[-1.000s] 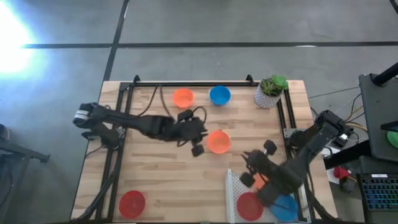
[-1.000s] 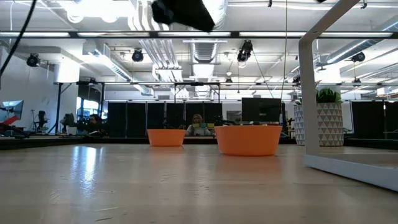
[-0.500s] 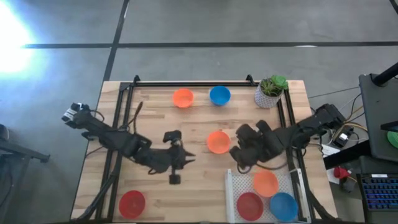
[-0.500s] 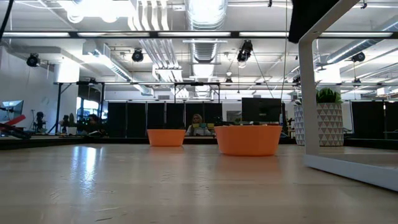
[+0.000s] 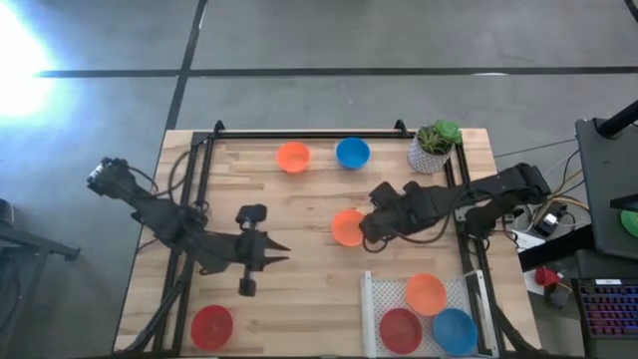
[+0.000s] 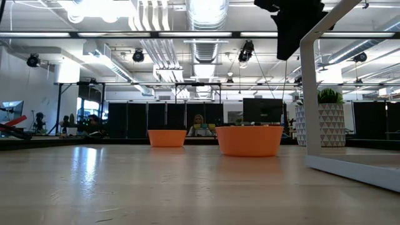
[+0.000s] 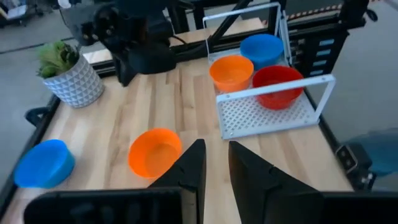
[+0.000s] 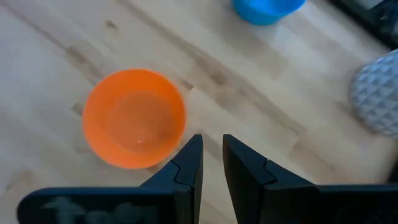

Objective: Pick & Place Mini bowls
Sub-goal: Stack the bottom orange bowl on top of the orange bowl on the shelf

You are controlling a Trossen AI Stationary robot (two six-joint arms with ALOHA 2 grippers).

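My right gripper [image 8: 211, 163] hovers over the table just beside the centre orange bowl [image 5: 346, 227], fingers nearly closed and empty. Descending like this, I could clip the rim and skid it. 3 bowls already sit in the tray [image 5: 371, 299]; my left gripper [image 7: 215, 169] waits, also empty.

Bare tabletop [image 5: 299, 304] lies open between the lone red bowl [image 5: 211, 324] at the near left corner and the white rack [image 5: 371, 299]. The right gripper [image 5: 365, 225] overhangs the central orange bowl [image 5: 346, 227], blocking access from the right. At the far edge, an orange bowl [image 5: 293, 157], blue bowl [image 5: 352, 153] and potted plant [image 5: 432, 147] stand well apart.
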